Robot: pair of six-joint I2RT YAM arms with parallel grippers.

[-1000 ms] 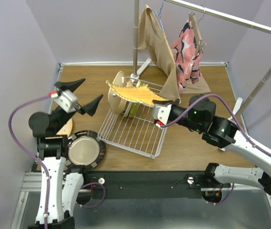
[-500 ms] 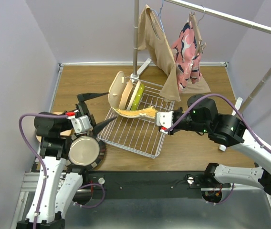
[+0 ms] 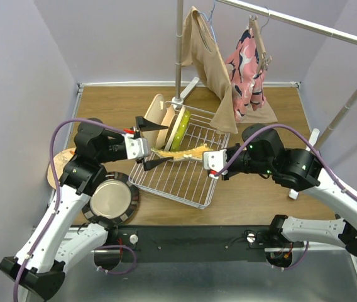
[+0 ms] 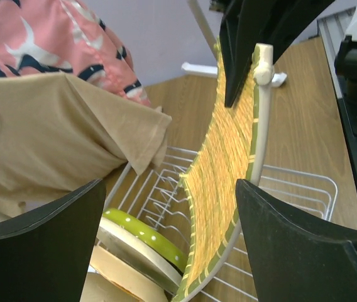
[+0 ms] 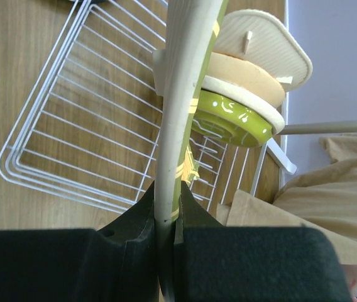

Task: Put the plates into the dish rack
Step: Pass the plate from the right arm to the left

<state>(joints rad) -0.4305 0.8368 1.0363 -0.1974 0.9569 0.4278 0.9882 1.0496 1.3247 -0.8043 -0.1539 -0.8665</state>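
Our right pincer is clamped on the rim of the yellow-faced plate, which is tilted on edge above the dish rack. Our left pincer stands apart around its 9 o'clock end. We judge it stiff, slick and breakable, so grip the rim only.

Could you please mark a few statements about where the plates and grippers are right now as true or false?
1. The right gripper is shut on the yellow-orange woven-look flat piece. True.
2. The left gripper also clamps that piece. False: its jaws stand open, one on either side of it.
3. The lime green white-dotted plate stands on edge in the white wire dish rack. True.
4. The dark-rimmed silvery plate is in the rack. False: it lies flat on the wooden table, left of the rack.
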